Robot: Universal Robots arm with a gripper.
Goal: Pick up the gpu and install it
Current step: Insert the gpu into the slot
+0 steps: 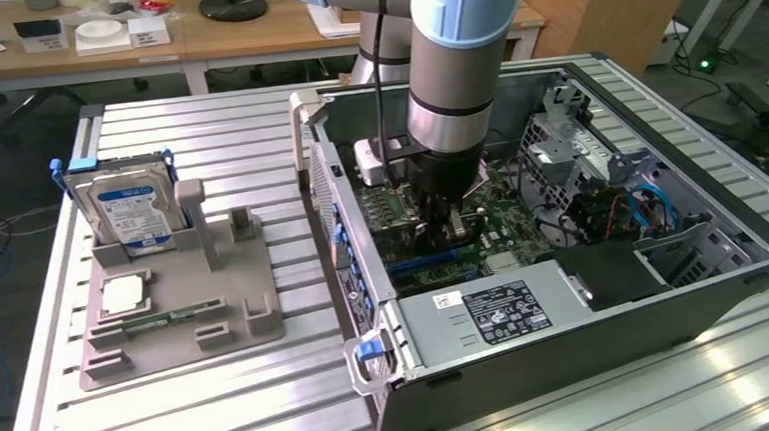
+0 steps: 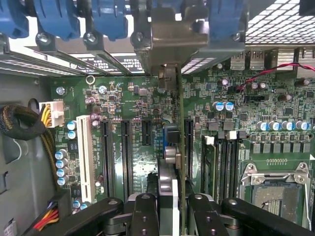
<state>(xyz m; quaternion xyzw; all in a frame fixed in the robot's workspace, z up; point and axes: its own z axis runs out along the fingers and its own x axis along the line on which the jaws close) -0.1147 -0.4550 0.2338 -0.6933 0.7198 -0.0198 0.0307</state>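
standing on edge over the motherboard (image 2: 138,105), the gpu (image 2: 180,147) is held clenched between the jaws of the gripper (image 2: 172,204), with its silvery bracket (image 2: 172,42) up against the case's rear slot openings beside the blue card clips (image 2: 106,19). it is lined up along the black expansion slots (image 2: 125,157); whether its edge is seated in one cannot be told. an empty cpu socket (image 2: 275,187) is seen further along the board. in the exterior view the arm (image 1: 463,70) is reached down into the open computer case (image 1: 709,286), which rests on the slatted bench (image 1: 236,405). to the exterior view's left, a grey holder (image 1: 217,316) carries a hard drive (image 1: 127,206).
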